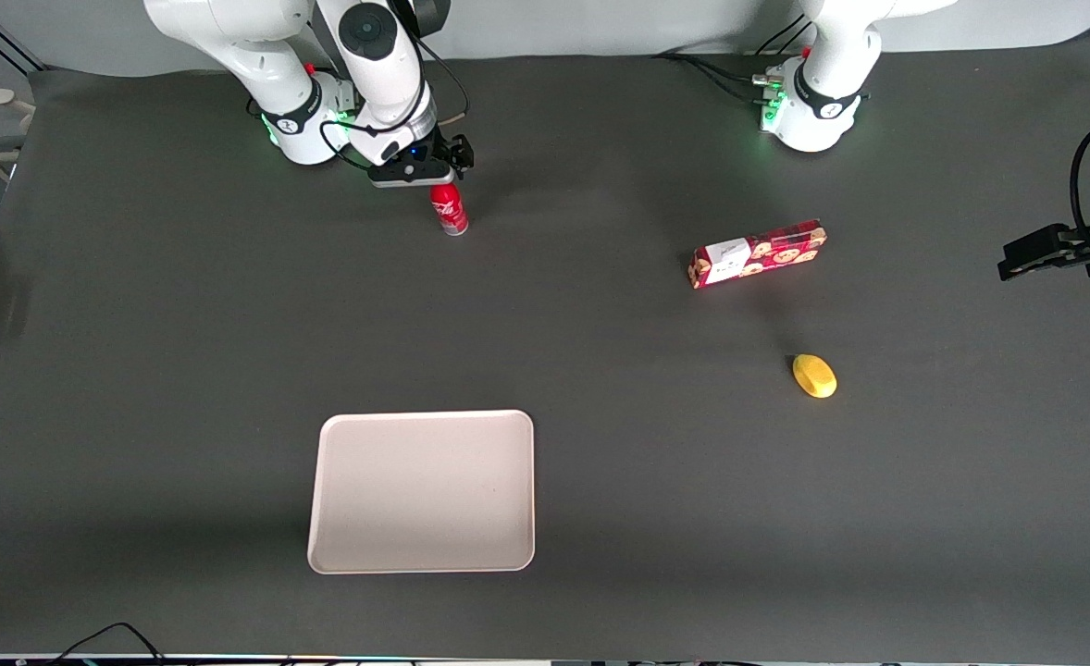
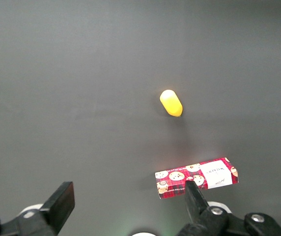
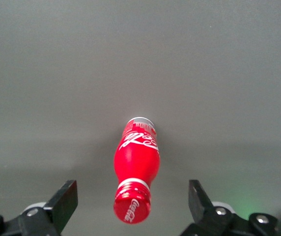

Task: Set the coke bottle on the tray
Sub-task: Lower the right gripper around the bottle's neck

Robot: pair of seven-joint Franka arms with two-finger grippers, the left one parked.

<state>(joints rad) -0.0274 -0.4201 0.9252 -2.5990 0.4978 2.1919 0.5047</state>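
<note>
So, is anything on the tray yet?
Nothing: the tray is bare across its whole surface. The coke bottle stands on the table, farther from the front camera, under the open gripper.

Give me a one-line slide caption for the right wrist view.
Open gripper poised above the upright coke bottle, fingers clear on either side of its cap.

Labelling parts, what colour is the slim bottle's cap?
Red, like the slim red coke bottle under the open tool; clearest in right wrist view.

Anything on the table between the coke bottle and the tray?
No. In the front view, only bare dark table lies between the coke bottle, beneath the open gripper, and the tray.
</note>
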